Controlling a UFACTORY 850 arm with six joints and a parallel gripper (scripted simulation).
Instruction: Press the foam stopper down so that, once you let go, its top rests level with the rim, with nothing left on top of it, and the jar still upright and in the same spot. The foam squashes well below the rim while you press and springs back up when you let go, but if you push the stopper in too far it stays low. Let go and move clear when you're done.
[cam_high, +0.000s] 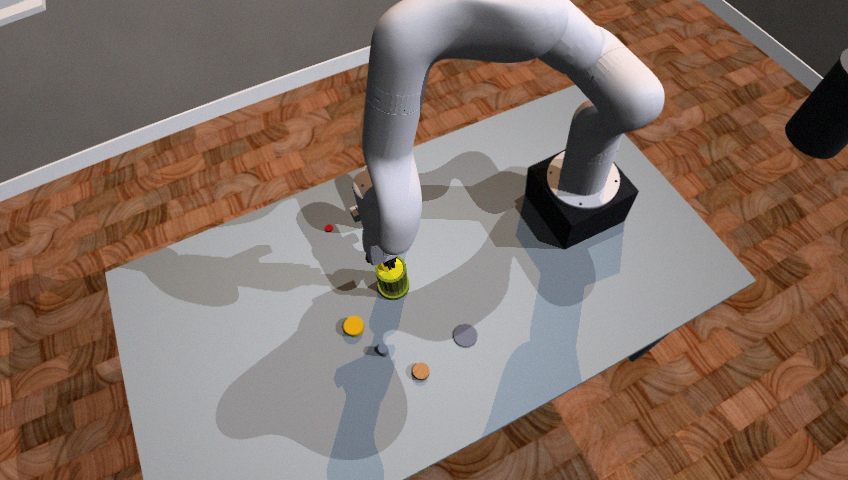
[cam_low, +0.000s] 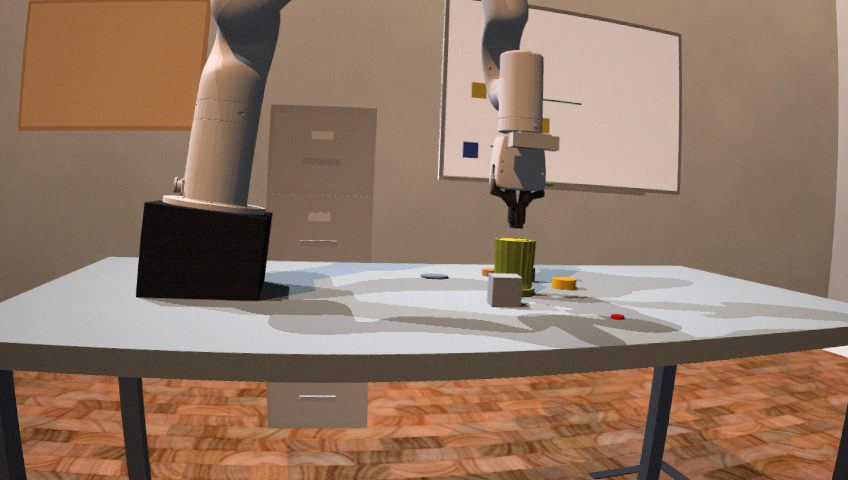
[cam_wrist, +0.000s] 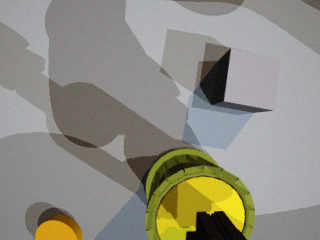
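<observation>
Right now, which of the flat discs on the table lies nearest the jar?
The yellow disc. It lies just past the jar, while the grey disc, the orange one and the tiny red one lie farther off.
</observation>
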